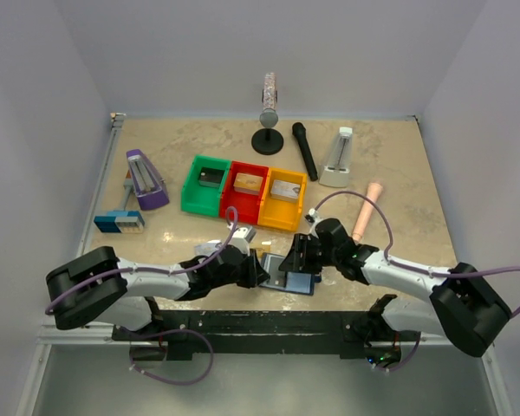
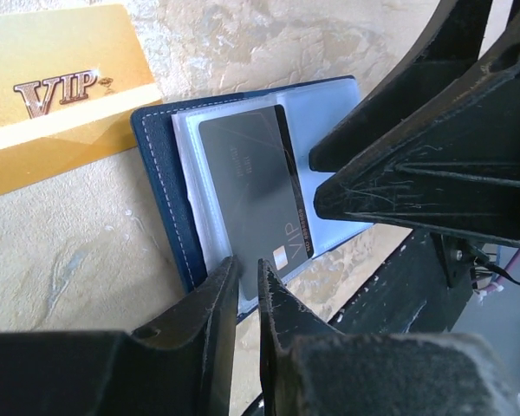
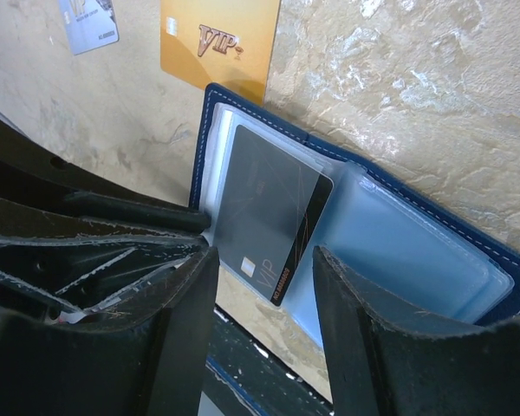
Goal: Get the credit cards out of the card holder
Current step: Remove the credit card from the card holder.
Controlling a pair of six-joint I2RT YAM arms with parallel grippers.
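The open navy card holder (image 1: 302,282) lies at the table's near edge, between both grippers; it also shows in the left wrist view (image 2: 156,173) and the right wrist view (image 3: 433,225). The black card (image 2: 251,182) (image 3: 273,208) sticks slanted out of its clear sleeve. My left gripper (image 2: 247,277) (image 1: 262,270) is nearly shut, with the black card's near corner between its tips. My right gripper (image 3: 264,260) (image 1: 296,260) is open, straddling the card's end, one finger over the right sleeve. The gold card (image 2: 61,95) (image 3: 217,39) and the grey card (image 3: 87,22) lie on the table beyond the holder.
Green (image 1: 206,184), red (image 1: 245,189) and yellow (image 1: 283,195) bins stand behind. A purple metronome (image 1: 146,180) and a blue-and-white gadget (image 1: 119,222) are on the left. A black microphone (image 1: 305,149), a white metronome (image 1: 338,158) and a pink tube (image 1: 367,211) are on the right.
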